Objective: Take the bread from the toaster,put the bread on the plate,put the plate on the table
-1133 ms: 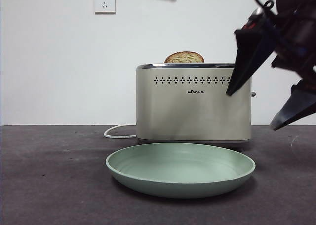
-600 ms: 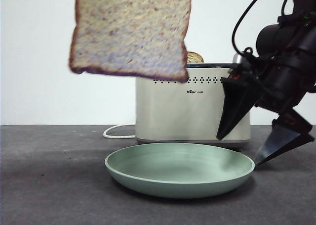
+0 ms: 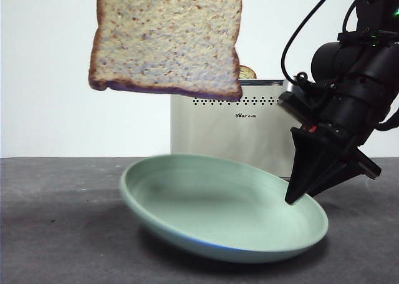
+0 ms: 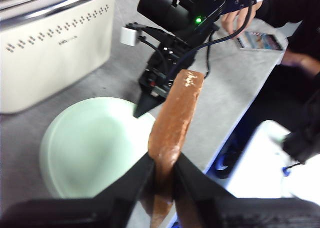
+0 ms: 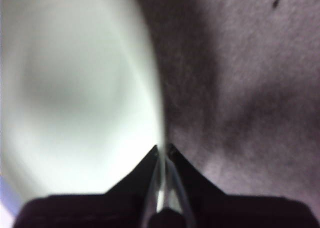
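My left gripper [image 4: 163,164] is shut on a slice of speckled brown bread [image 3: 167,39], seen edge-on in the left wrist view [image 4: 176,112]; it hangs high above the plate. The mint-green plate [image 3: 218,209] is tilted, its left side raised off the table [image 3: 56,234]. My right gripper [image 3: 298,196] is shut on the plate's right rim [image 5: 161,178]. The cream toaster [image 3: 230,134] stands behind the plate, with a second slice [image 3: 247,72] poking from its slot. The toaster also shows in the left wrist view [image 4: 55,42].
A person's hand and a phone [image 4: 260,37] are at the table's far edge in the left wrist view. The white wall rises behind the toaster.
My right gripper has moved down and closed on the plate's right rim. The plate has tipped, its left side lifting. The bread has come down into the front view.
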Available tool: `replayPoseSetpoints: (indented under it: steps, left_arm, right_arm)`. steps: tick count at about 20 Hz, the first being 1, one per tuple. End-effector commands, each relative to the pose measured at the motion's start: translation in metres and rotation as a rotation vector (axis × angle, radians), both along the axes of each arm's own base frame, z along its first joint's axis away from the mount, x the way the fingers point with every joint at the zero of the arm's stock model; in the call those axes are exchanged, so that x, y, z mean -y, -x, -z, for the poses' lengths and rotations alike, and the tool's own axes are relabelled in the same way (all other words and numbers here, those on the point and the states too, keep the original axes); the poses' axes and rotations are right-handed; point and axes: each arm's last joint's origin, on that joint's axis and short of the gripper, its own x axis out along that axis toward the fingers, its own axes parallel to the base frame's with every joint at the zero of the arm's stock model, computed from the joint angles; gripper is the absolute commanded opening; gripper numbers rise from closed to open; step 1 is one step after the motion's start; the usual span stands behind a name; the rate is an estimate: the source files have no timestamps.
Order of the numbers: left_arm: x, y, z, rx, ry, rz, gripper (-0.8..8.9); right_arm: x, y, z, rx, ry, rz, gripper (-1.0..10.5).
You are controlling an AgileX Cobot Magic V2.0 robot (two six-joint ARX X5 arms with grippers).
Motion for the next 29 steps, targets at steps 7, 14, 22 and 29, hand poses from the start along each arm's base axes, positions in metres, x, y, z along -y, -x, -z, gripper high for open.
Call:
replayPoseSetpoints:
  steps: [7,14,22,29]
  left_arm:
    - [0.003,0.0,-0.005,-0.112,0.128,0.003,-0.07]
    - [-0.003,-0.02,0.007,-0.197,0.093,-0.099,-0.08]
    - [-0.005,-0.047,0.044,-0.411,-0.099,-0.214,0.39]
    - [-0.001,-0.053,0.051,-0.45,-0.132,-0.216,4.09]
  right_arm:
    - [-0.013,0.035,-0.078,0.208,-0.106,-0.016,-0.2]
    - [-0.03,0.063,-0.104,0.271,-0.135,-0.072,-0.2]
    - [-0.047,0.074,-0.103,0.281,-0.1,-0.12,-0.2]
    - [-0.047,0.075,-0.102,0.268,-0.1,-0.124,-0.2]
